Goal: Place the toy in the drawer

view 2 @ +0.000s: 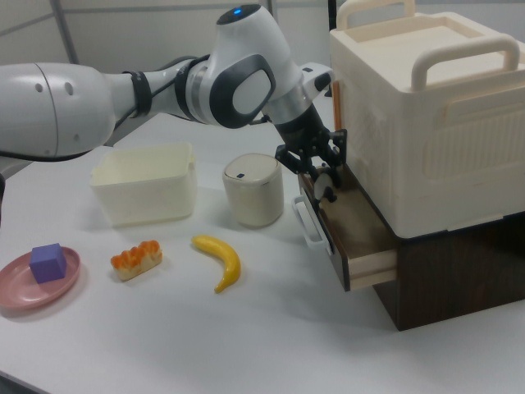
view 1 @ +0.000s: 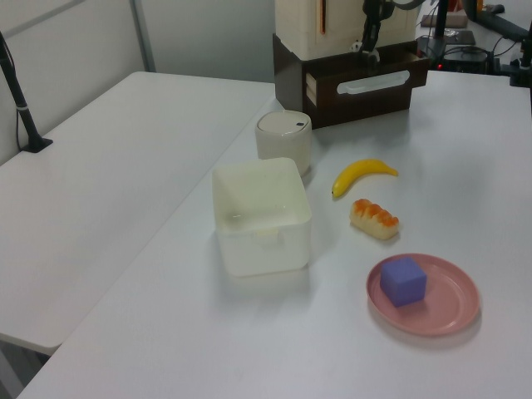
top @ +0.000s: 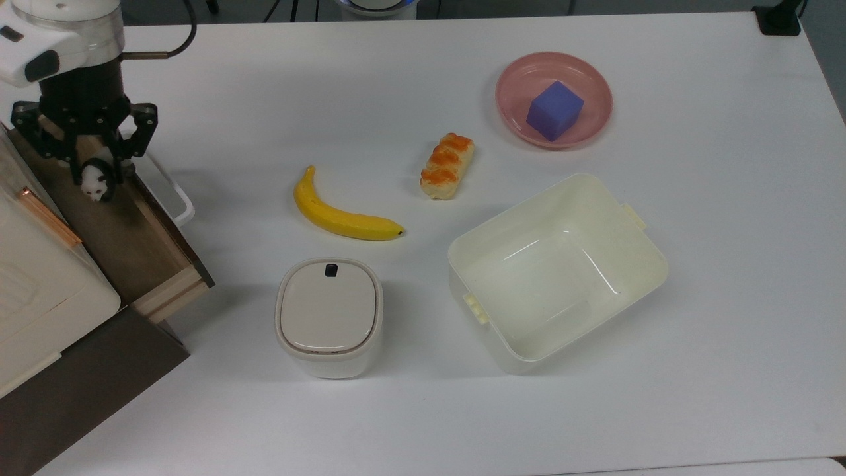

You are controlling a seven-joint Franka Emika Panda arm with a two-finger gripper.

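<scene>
The black two-finger gripper point(top: 92, 173) is pinching the small black-and-white panda toy point(top: 96, 182) between its fingertips, holding it over the open drawer near the end at the top view's top. In the right view the gripper point(view 2: 323, 182) and the toy point(view 2: 324, 188) are hanging just above the drawer's brown floor, close to the front panel; whether the toy is touching the floor cannot be told. In the left view the toy is small but can be made out under the gripper point(view 1: 368, 48).

The shallow light-wood drawer point(top: 119, 228) is standing pulled out (its matte brown inner floor showing wood grain), with a dark brown front panel and a white loop handle point(top: 173, 192) lying over the white table point(top: 694, 344). Its inner part is hidden under a cream ribbed plastic box point(view 2: 426, 115) with moulded handles, which is sitting on a dark brown cabinet point(view 2: 459, 271); the top view's left edge is cutting both off.

Farther out, a smooth yellow curved banana point(top: 340, 213) is lying near a lumpy orange-topped bread loaf point(top: 447, 165). A rounded cream lidded canister point(top: 328, 317) with a small dark button is standing below the banana in the top view. A glossy cream plastic tub point(top: 638, 254) is sitting open, and a pink round plate point(top: 512, 99) is carrying a matte purple cube point(top: 554, 110).
</scene>
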